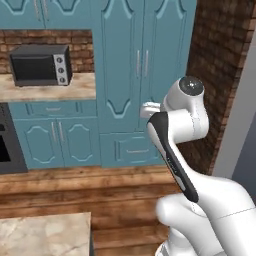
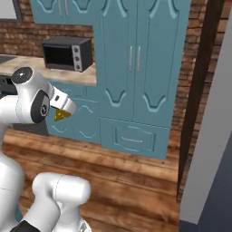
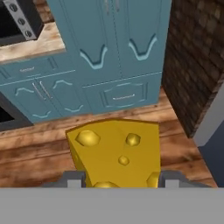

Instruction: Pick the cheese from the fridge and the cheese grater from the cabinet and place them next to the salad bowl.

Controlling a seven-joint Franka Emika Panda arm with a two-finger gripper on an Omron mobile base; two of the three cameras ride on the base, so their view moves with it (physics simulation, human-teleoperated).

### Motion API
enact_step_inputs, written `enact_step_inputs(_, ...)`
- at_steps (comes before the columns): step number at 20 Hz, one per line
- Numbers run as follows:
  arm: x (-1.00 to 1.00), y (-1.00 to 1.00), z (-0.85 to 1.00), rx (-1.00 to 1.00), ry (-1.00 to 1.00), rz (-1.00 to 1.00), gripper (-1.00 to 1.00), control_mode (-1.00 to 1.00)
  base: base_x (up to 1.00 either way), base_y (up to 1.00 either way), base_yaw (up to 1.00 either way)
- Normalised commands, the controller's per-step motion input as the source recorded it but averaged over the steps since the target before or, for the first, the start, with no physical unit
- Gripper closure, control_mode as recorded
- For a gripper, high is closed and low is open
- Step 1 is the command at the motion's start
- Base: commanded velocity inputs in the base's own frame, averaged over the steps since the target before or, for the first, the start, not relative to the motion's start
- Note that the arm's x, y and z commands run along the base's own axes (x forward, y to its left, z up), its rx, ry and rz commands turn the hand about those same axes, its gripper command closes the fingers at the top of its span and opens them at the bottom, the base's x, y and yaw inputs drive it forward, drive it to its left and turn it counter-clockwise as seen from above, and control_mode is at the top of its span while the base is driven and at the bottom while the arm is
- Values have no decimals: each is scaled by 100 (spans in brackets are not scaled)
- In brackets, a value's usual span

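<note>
One cheese (image 3: pixel 118 151) wedge sits gripped between the two fingers (image 3: pixel 72 179), held above the wooden floor (image 3: pixel 35 162) before the tall cupboard (image 2: pixel 136 59). One microwave (image 1: pixel 40 65) stands left of that cupboard.

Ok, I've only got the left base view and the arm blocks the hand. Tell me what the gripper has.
Observer: The gripper is shut on the cheese; the hand view shows the wedge between its finger tips.
Operator: Tell me which way the hand points.
Observer: Toward the tall teal doors and the drawer below them.
Operator: Place the cheese from the right side.
Observer: It peeks out under the white hand, before the low teal cupboards.
</note>
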Motion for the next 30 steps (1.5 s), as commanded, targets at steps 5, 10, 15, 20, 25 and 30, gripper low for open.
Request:
enact_step_inputs(5, 0, 0, 0, 0, 0, 0, 100, 100, 86, -21, 2)
enact_step_inputs(10, 0, 0, 0, 0, 0, 0, 100, 100, 87, -10, 14)
enact_step_inputs(15, 0, 0, 0, 0, 0, 0, 100, 100, 80, -3, 29)
enact_step_inputs(20, 0, 0, 0, 0, 0, 0, 100, 100, 65, 0, 47)
enact_step_inputs(25, 0, 0, 0, 0, 0, 0, 100, 100, 62, 0, 49)
enact_step_inputs(30, 0, 0, 0, 0, 0, 0, 100, 100, 60, 0, 50)
